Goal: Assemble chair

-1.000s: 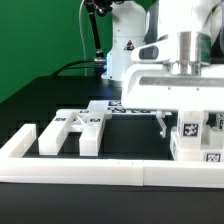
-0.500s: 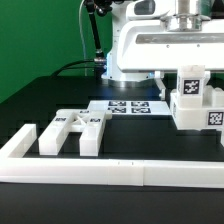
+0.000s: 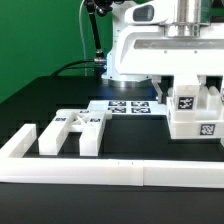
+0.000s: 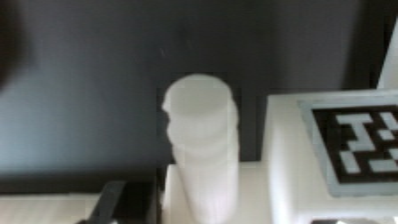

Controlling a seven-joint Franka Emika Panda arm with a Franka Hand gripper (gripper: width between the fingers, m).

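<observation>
Front: long white border rail (image 3: 100,172) across the black bench (image 3: 40,100). Behind it, loose chair parts (image 3: 72,130) at the exterior view's left, and a tagged chair assembly (image 3: 200,122) at the right with the fingers (image 3: 186,88) clenched on it. Rear: marker board (image 3: 128,105).

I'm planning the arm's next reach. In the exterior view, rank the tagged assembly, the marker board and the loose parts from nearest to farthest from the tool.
1. the assembly: gripped by the tool, at the exterior view's right.
2. the marker board: flat on the table, toward the exterior view's left of the tool.
3. the loose parts: farthest toward the exterior view's left, just behind the rail.
</observation>
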